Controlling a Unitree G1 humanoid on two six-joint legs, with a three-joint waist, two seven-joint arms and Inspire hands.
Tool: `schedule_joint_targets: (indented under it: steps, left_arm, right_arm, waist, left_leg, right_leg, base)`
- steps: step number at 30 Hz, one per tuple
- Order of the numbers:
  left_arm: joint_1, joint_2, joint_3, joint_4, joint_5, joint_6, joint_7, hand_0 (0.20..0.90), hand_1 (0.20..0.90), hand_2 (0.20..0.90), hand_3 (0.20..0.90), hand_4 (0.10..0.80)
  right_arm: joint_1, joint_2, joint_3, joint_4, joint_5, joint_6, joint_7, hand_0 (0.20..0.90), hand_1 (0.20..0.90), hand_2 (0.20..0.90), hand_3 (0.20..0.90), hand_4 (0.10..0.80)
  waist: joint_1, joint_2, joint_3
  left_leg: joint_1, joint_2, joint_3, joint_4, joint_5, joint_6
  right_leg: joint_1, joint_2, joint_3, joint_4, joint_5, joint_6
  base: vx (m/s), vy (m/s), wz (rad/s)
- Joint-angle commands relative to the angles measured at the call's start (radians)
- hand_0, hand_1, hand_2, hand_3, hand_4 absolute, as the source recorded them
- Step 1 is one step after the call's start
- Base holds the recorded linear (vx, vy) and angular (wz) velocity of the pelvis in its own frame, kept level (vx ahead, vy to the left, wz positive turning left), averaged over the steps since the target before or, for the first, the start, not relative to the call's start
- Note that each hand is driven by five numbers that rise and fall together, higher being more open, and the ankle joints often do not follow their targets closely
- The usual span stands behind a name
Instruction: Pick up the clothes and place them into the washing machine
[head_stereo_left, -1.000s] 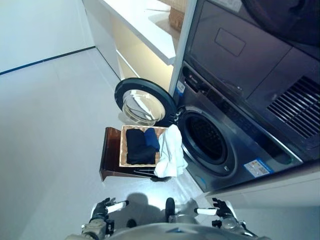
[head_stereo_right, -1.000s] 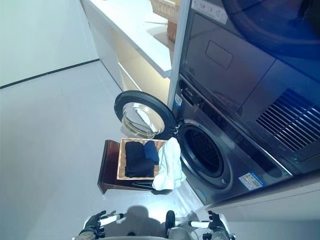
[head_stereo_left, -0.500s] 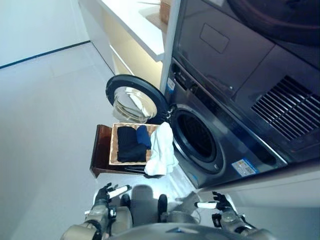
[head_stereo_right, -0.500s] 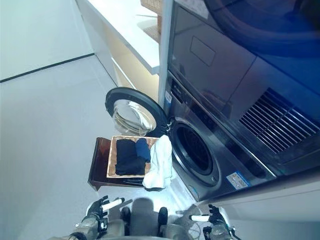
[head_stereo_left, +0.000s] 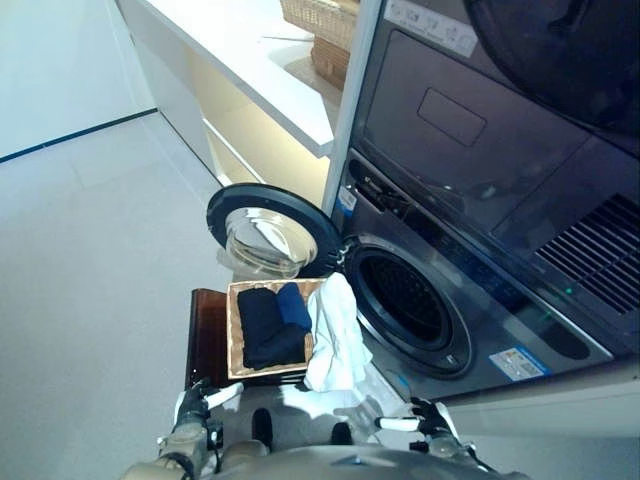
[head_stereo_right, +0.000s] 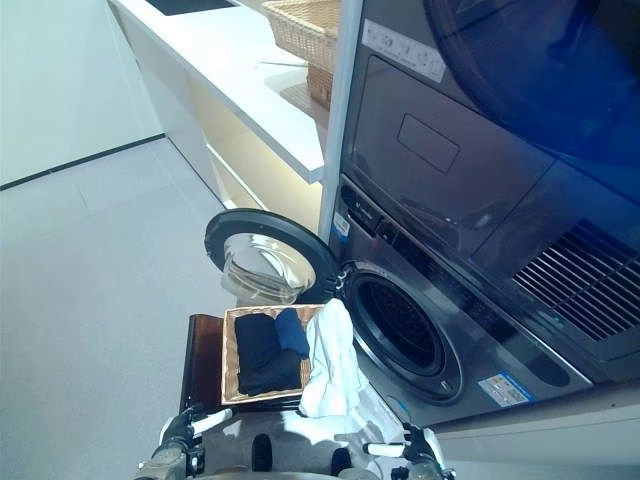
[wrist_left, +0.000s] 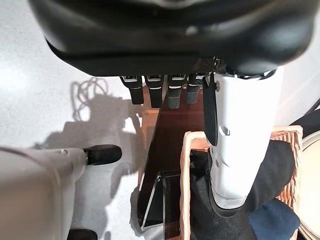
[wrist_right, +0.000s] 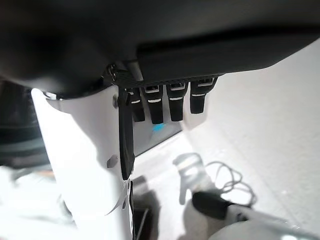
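Camera shifted; left hand (head_stereo_left: 193, 404) and right hand (head_stereo_left: 421, 420) open, empty.

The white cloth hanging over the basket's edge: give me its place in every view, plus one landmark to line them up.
Left eye view: white cloth draped over the wicker basket edge nearest the washing machine, lower centre.
Right eye view: same cloth, lower centre, beside the drum opening.
Left wrist view: not clearly in it; only the basket with dark clothes.
Right wrist view: cannot tell.
Shared landmark: the wicker basket.
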Motion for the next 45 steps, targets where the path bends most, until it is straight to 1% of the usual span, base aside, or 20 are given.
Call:
schedule_joint_targets:
  steps: [1, 2, 3, 4, 6, 8, 10, 14, 18, 25, 26, 27, 28, 29, 32, 36, 45]
  left_arm:
    - [-0.033, -0.031, -0.042, 0.024, 0.057, -0.022, 0.009, 0.9, 0.9, 0.9, 0.9, 0.8]
    - [-0.039, -0.031, -0.048, 0.027, 0.06, -0.023, 0.011, 0.9, 0.9, 0.9, 0.9, 0.8]
    - [-0.045, -0.026, -0.044, 0.022, 0.049, -0.026, 0.012, 0.9, 0.9, 0.9, 0.9, 0.8]
    - [-0.048, -0.018, -0.038, 0.014, 0.035, -0.03, 0.018, 0.9, 0.9, 0.9, 0.9, 0.8]
    - [-0.058, -0.01, -0.037, 0.01, 0.033, -0.033, 0.021, 0.9, 0.9, 0.9, 0.9, 0.8]
    - [-0.066, 0.0, -0.039, 0.009, 0.036, -0.035, 0.022, 0.9, 0.9, 0.9, 0.9, 0.8]
    - [-0.081, 0.007, -0.044, 0.007, 0.028, -0.038, 0.024, 0.9, 0.9, 0.9, 0.9, 0.8]
    - [-0.105, 0.001, -0.061, 0.003, 0.016, -0.042, 0.03, 0.9, 0.9, 0.9, 0.9, 0.8]
    - [-0.106, -0.013, -0.073, 0.002, 0.005, -0.045, 0.035, 0.9, 0.9, 0.9, 0.9, 0.8]
    - [-0.116, -0.009, -0.08, -0.008, -0.023, -0.057, 0.043, 0.9, 0.9, 0.9, 0.9, 0.8]
    - [-0.121, -0.007, -0.082, -0.012, -0.034, -0.059, 0.044, 0.9, 0.9, 0.9, 0.9, 0.8]
    - [-0.121, -0.007, -0.082, -0.012, -0.034, -0.059, 0.044, 0.9, 0.9, 0.9, 0.9, 0.8]
    - [-0.131, -0.003, -0.086, -0.026, -0.047, -0.068, 0.049, 0.9, 0.9, 0.9, 0.9, 0.8]
    - [-0.131, -0.003, -0.086, -0.026, -0.047, -0.068, 0.049, 0.9, 0.9, 0.9, 0.9, 0.8]
    - [-0.136, -0.008, -0.101, -0.048, -0.072, -0.078, 0.05, 0.9, 0.9, 0.9, 0.9, 0.8]
    - [-0.132, -0.012, -0.108, -0.068, -0.097, -0.087, 0.048, 0.9, 0.9, 0.9, 0.9, 0.8]
    - [-0.136, -0.011, -0.112, -0.1, -0.142, -0.105, 0.055, 0.9, 0.9, 0.9, 0.9, 0.8]
  right_arm:
    - [-0.073, -0.075, 0.008, 0.005, -0.02, -0.013, -0.048, 0.9, 0.9, 0.9, 0.9, 0.8]
    - [-0.083, -0.082, 0.008, 0.004, -0.018, -0.016, -0.052, 0.9, 0.9, 0.9, 0.9, 0.8]
    - [-0.101, -0.09, 0.006, -0.002, -0.011, -0.019, -0.054, 0.9, 0.9, 0.9, 0.9, 0.8]
    - [-0.113, -0.095, 0.008, -0.01, -0.006, -0.024, -0.057, 0.9, 0.9, 0.9, 0.9, 0.8]
    - [-0.138, -0.113, 0.001, -0.016, -0.007, -0.02, -0.058, 0.9, 0.9, 0.9, 0.9, 0.8]
    - [-0.167, -0.122, -0.002, -0.017, 0.004, -0.019, -0.06, 0.9, 0.9, 0.9, 0.9, 0.8]
    - [-0.212, -0.127, -0.002, -0.023, 0.025, -0.019, -0.066, 0.9, 0.9, 0.9, 0.9, 0.8]
    - [-0.285, -0.135, 0.005, -0.031, 0.06, -0.024, -0.075, 0.9, 0.9, 0.9, 0.9, 0.8]
    - [-0.34, -0.143, 0.008, -0.052, 0.085, -0.03, -0.086, 0.9, 0.9, 0.9, 0.9, 0.8]
    - [-0.42, -0.164, 0.005, -0.074, 0.137, -0.047, -0.092, 0.9, 0.9, 0.9, 0.9, 0.8]
    - [-0.453, -0.175, 0.004, -0.086, 0.154, -0.051, -0.095, 0.9, 0.9, 0.9, 0.9, 0.8]
    - [-0.453, -0.175, 0.004, -0.086, 0.154, -0.051, -0.095, 0.9, 0.9, 0.9, 0.9, 0.8]
    - [-0.491, -0.183, 0.005, -0.102, 0.171, -0.057, -0.103, 0.9, 0.9, 0.9, 0.9, 0.8]
    - [-0.491, -0.183, 0.005, -0.102, 0.171, -0.057, -0.103, 0.9, 0.9, 0.9, 0.9, 0.8]
    - [-0.548, -0.194, 0.006, -0.114, 0.188, -0.059, -0.116, 0.9, 0.9, 0.9, 0.9, 0.8]
    - [-0.579, -0.194, 0.002, -0.113, 0.206, -0.063, -0.124, 0.9, 0.9, 0.9, 0.9, 0.8]
    - [-0.62, -0.2, 0.013, -0.128, 0.219, -0.071, -0.138, 0.9, 0.9, 0.9, 0.9, 0.8]
  waist:
    - [0.031, 0.006, 0.006]
    - [0.035, 0.002, 0.022]
    - [0.041, -0.007, 0.039]
    - [0.046, -0.01, 0.043]
    - [0.04, 0.001, 0.038]
    - [0.048, 0.011, 0.032]
    - [0.053, 0.021, 0.037]
    - [0.067, 0.034, 0.07]
    - [0.076, 0.043, 0.097]
    - [0.088, 0.063, 0.126]
    - [0.092, 0.071, 0.14]
    - [0.092, 0.071, 0.14]
    - [0.098, 0.081, 0.159]
    - [0.098, 0.081, 0.158]
    - [0.106, 0.099, 0.182]
    - [0.111, 0.116, 0.199]
    - [0.123, 0.139, 0.236]
  left_leg:
    - [-0.003, 0.041, -0.032, -0.007, -0.021, -0.099]
    - [-0.02, 0.038, -0.038, 0.027, -0.022, -0.097]
    - [-0.052, 0.031, -0.064, 0.099, -0.051, -0.094]
    - [-0.065, 0.025, -0.1, 0.099, -0.06, -0.093]
    - [-0.068, 0.024, -0.085, 0.088, -0.067, -0.089]
    - [-0.072, 0.018, -0.074, 0.078, -0.065, -0.085]
    - [-0.079, 0.015, -0.07, 0.065, -0.058, -0.085]
    - [-0.101, 0.016, -0.067, 0.045, -0.037, -0.09]
    - [-0.116, 0.017, -0.083, 0.029, -0.018, -0.094]
    - [-0.147, 0.015, -0.102, 0.013, 0.002, -0.098]
    - [-0.165, 0.013, -0.107, 0.015, 0.008, -0.1]
    - [-0.165, 0.013, -0.107, 0.015, 0.008, -0.1]
    - [-0.187, 0.011, -0.11, 0.017, 0.014, -0.1]
    - [-0.188, 0.011, -0.11, 0.017, 0.014, -0.1]
    - [-0.216, 0.009, -0.112, 0.023, 0.023, -0.099]
    - [-0.233, 0.005, -0.118, 0.025, 0.027, -0.097]
    - [-0.269, -0.004, -0.131, 0.035, 0.038, -0.098]
  right_leg:
    - [-0.027, 0.037, -0.007, 0.12, -0.098, 0.007]
    - [-0.03, 0.037, -0.012, 0.128, -0.1, 0.003]
    - [-0.04, 0.035, -0.012, 0.143, -0.101, 0.001]
    - [-0.05, 0.036, -0.012, 0.156, -0.105, 0.002]
    - [-0.05, 0.029, -0.031, 0.165, -0.106, 0.013]
    - [-0.057, 0.017, -0.032, 0.155, -0.098, 0.024]
    - [-0.072, 0.008, -0.029, 0.142, -0.088, 0.027]
    - [-0.105, 0.005, -0.035, 0.134, -0.083, 0.02]
    - [-0.13, 0.01, -0.046, 0.142, -0.08, 0.017]
    - [-0.176, 0.008, -0.064, 0.163, -0.076, 0.019]
    - [-0.202, 0.008, -0.067, 0.179, -0.076, 0.019]
    - [-0.202, 0.008, -0.067, 0.179, -0.076, 0.019]
    - [-0.236, 0.007, -0.07, 0.201, -0.076, 0.02]
    - [-0.237, 0.007, -0.07, 0.201, -0.076, 0.02]
    - [-0.278, 0.004, -0.071, 0.238, -0.08, 0.021]
    - [-0.3, -0.004, -0.076, 0.254, -0.085, 0.023]
    - [-0.336, -0.013, -0.084, 0.274, -0.085, 0.022]
  base:
    - [-0.037, -0.071, 0.15]
    - [-0.078, -0.066, 0.1]
    - [-0.101, -0.06, 0.2]
    - [-0.058, -0.023, 0.28]
    - [0.016, 0.045, 0.34]
    - [0.004, 0.07, 0.2]
    - [-0.046, 0.057, -0.08]
    - [-0.087, 0.019, -0.06]
    - [-0.065, -0.007, 0.09]
    - [-0.068, 0.003, 0.12]
    - [-0.057, 0.009, 0.17]
    - [-0.134, 0.026, 0.18]
    - [-0.078, 0.017, 0.11]
    - [-0.111, 0.027, 0.08]
    - [-0.062, 0.034, 0.04]
    - [-0.026, 0.029, 0.04]
    - [-0.01, 0.008, 0.03]
